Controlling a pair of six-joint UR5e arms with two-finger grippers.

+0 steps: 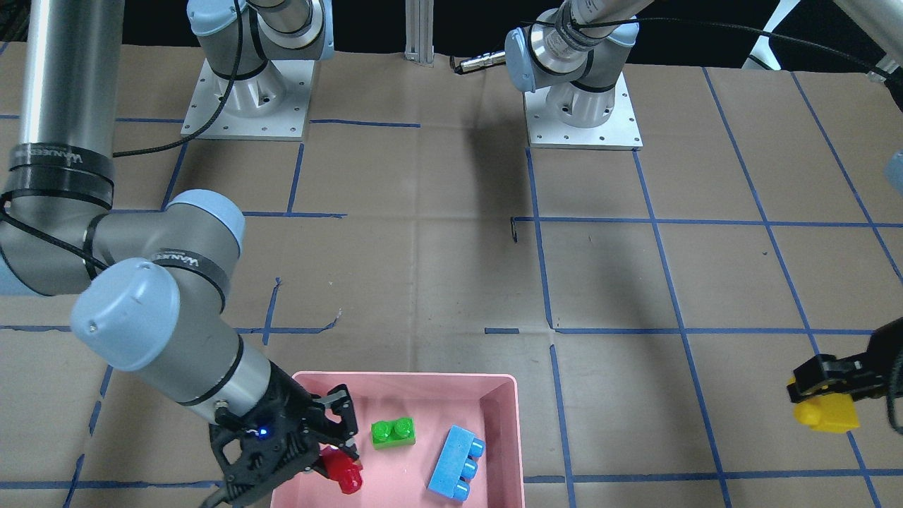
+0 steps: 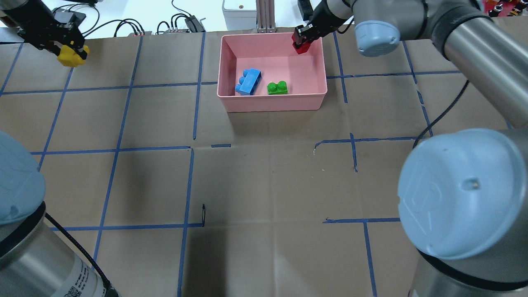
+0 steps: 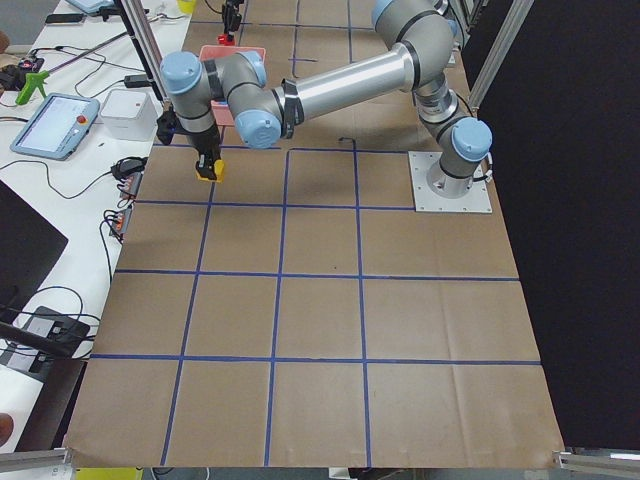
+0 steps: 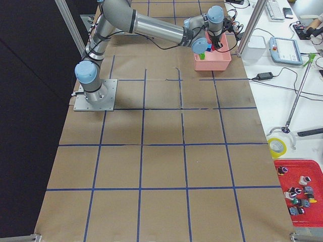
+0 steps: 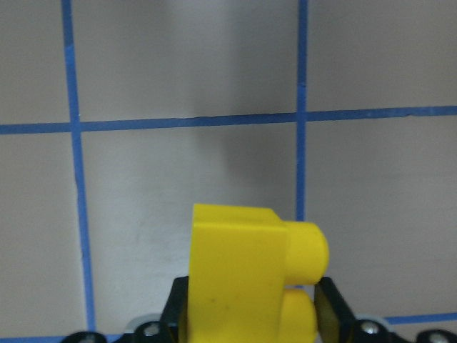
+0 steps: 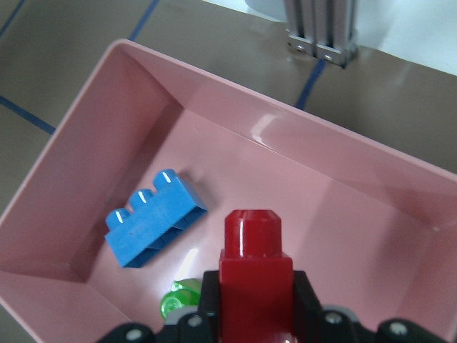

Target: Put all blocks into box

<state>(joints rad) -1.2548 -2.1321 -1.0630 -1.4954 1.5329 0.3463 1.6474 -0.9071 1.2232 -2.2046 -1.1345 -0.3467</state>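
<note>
The pink box (image 2: pixel 315 88) stands at the table's far middle; it also shows in the front view (image 1: pixel 502 384) and the right wrist view (image 6: pixel 93 86). The green block (image 2: pixel 277 87) and the light-blue block (image 2: pixel 248 81) lie inside it. My right gripper (image 2: pixel 302 41) is shut on the red block (image 1: pixel 343 474) and holds it above the box's far right corner; the red block (image 6: pixel 253 264) shows at the bottom centre of the right wrist view. My left gripper (image 2: pixel 70 51) is shut on the yellow block (image 5: pixel 243 279), above the table at the far left, well away from the box.
Brown paper with blue tape grid lines (image 2: pixel 192 148) covers the table. An aluminium post (image 2: pixel 266 16) stands just behind the box. Cables and a grey device (image 2: pixel 237 6) lie beyond the far edge. The arm bases (image 1: pixel 582 106) sit at the robot's side.
</note>
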